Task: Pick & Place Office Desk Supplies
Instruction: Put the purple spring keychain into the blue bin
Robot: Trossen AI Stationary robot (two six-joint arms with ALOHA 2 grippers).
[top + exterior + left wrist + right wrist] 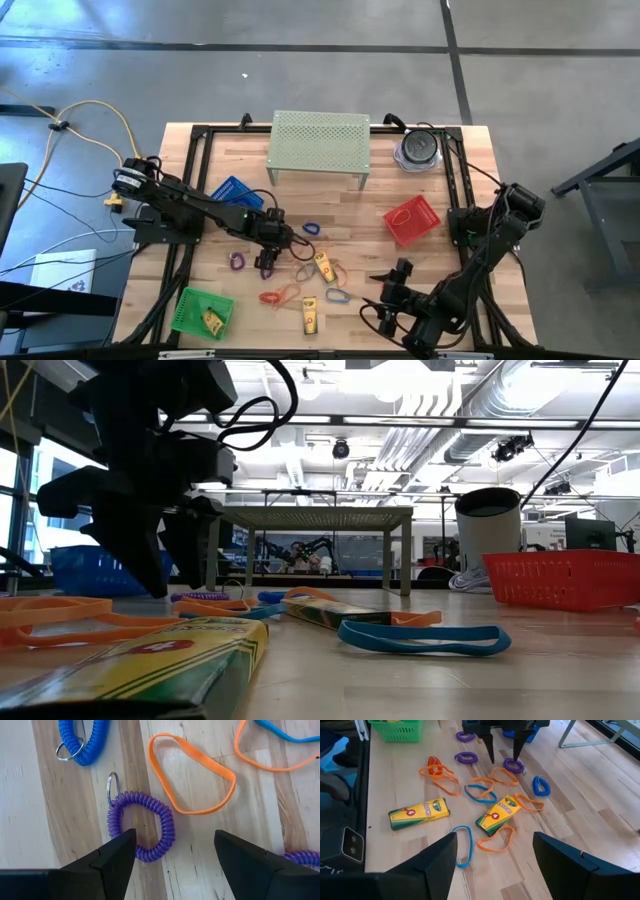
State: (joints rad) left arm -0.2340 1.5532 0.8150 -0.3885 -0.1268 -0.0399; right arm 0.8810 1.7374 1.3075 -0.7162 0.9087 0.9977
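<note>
My left gripper (pixel 268 262) hung over the middle of the tabletop (pixel 440 255) with its fingers spread wide and holding nothing, one finger just over the purple coil wrist band (pixel 142 827) and the other off to its side. An orange rubber band (pixel 192 777) lay just beside that coil, and a blue coil band (pixel 82 740) lay near it. The other supplies lay loose toward the near edge, among them two crayon boxes (pixel 419 813). My right gripper (pixel 395 290) waited over the near part of the tabletop, just right of the middle, also wide open and empty. I judged this the approach to a pick: next I needed to centre both fingers around the coil, lower and close without snagging the orange band.
</note>
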